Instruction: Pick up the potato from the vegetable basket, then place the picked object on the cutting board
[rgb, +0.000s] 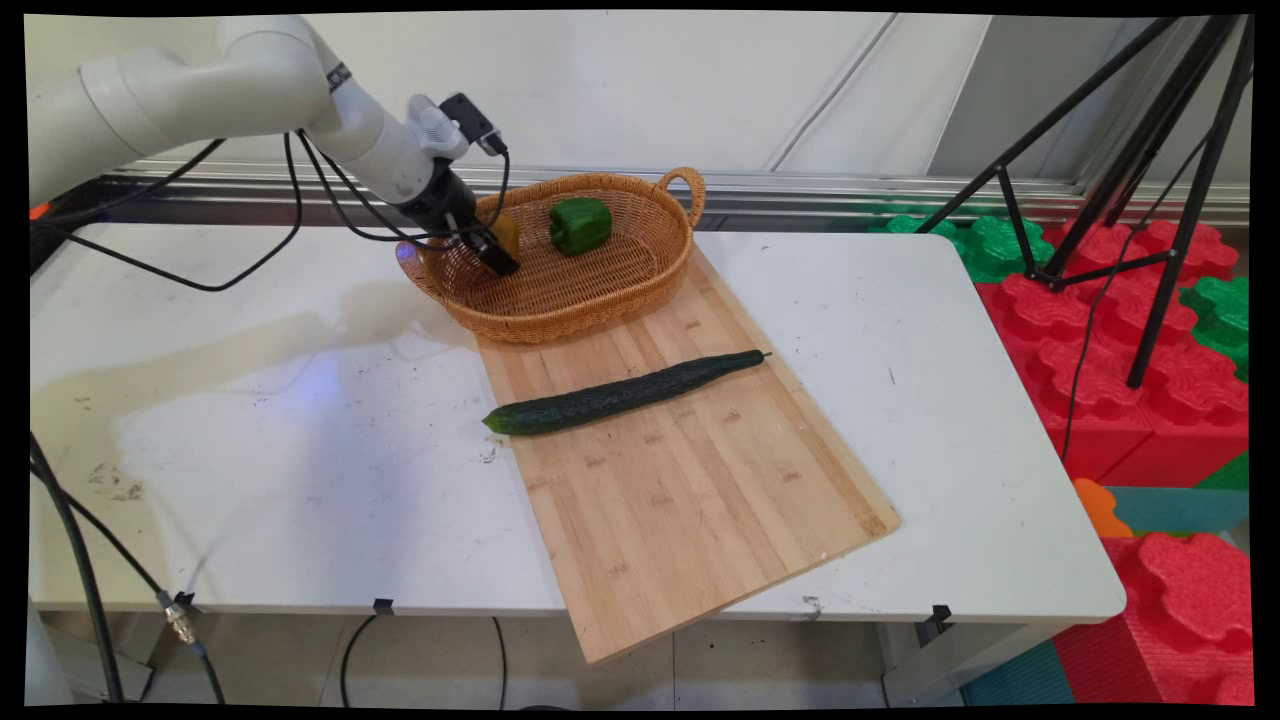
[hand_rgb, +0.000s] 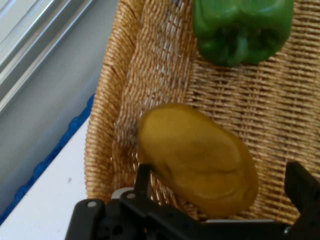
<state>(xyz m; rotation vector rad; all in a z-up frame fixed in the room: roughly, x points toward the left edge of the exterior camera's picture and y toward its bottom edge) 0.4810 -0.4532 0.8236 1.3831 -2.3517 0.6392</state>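
My gripper (rgb: 492, 252) reaches down into the left end of a woven wicker basket (rgb: 590, 318). It is open, and a yellow-brown potato (rgb: 506, 231) lies between its fingers. In the hand view the potato (hand_rgb: 197, 157) rests on the basket floor against the wall. The left finger (hand_rgb: 143, 176) is at the potato's edge and the right finger (hand_rgb: 301, 186) stands clear of it. A green bell pepper (rgb: 580, 224) lies in the basket just beyond the potato, also in the hand view as the pepper (hand_rgb: 242, 27).
The basket stands on the far end of a wooden cutting board (rgb: 700, 490) that runs diagonally over the table's front edge. A long dark cucumber (rgb: 620, 393) lies across the board. A black tripod (rgb: 1140, 180) and red and green foam blocks (rgb: 1130, 330) stand at the right.
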